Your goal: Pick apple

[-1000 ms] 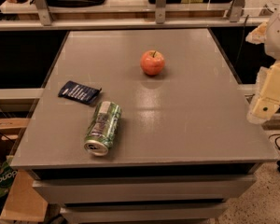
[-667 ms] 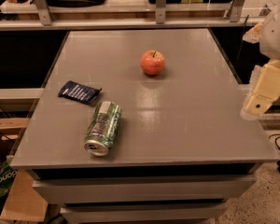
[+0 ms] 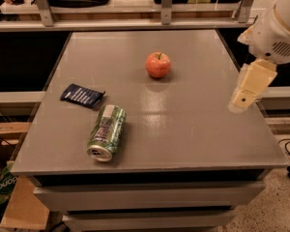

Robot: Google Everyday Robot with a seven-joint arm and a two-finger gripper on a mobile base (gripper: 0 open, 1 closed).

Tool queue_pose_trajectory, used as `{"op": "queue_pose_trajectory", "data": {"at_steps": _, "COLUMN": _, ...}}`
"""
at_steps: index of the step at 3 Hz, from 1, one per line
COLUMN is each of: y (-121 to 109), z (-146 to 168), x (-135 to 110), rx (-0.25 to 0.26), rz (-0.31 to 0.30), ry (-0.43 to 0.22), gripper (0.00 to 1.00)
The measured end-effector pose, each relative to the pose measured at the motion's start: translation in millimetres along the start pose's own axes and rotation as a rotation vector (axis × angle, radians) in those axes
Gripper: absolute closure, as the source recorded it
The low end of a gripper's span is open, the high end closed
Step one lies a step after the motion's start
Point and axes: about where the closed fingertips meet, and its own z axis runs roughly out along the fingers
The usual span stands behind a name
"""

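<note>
1. The apple (image 3: 158, 65) sits upright, stem up, on the grey surface (image 3: 193, 129). Nothing is touching it and it hasn't moved over the last second.
2. What changed: the tool (image 3: 242, 96) has slid in from the apple's right. It was out past the surface's edge and now hangs over that edge strip, lower in view than the apple. It's still well apart from the apple.
3. Tool state: it's spread fully open. It isn't carrying anything.
4. The green can (image 3: 107, 132) lies on its side to the apple's near-left, with a dark packet (image 3: 81, 95) further left of the apple. Both are unmoved and off the line between tool and apple.
5. My read: this is early approach, with no grasp started. The path from tool to apple looks unobstructed.
6. Risk, as I judge it: the apple is round and shiny, so an off-centre closure could nudge or roll it.
</note>
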Motion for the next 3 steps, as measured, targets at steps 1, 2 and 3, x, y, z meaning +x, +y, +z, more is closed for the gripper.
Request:
{"op": "queue_pose_trajectory", "data": {"at_steps": 1, "y": -22, "z": 18, "x": -11, "rx": 0.015, "rz": 0.035, "ry": -0.056, "gripper": 0.00}}
{"op": "queue_pose_trajectory", "data": {"at_steps": 2, "y": -41, "z": 39, "x": -21, "rx": 0.033, "rz": 0.072, "ry": -0.136, "gripper": 0.00}}
{"op": "queue_pose_trajectory", "data": {"at_steps": 3, "y": -59, "z": 57, "x": -30, "rx": 0.032, "rz": 0.086, "ry": -0.216, "gripper": 0.00}}
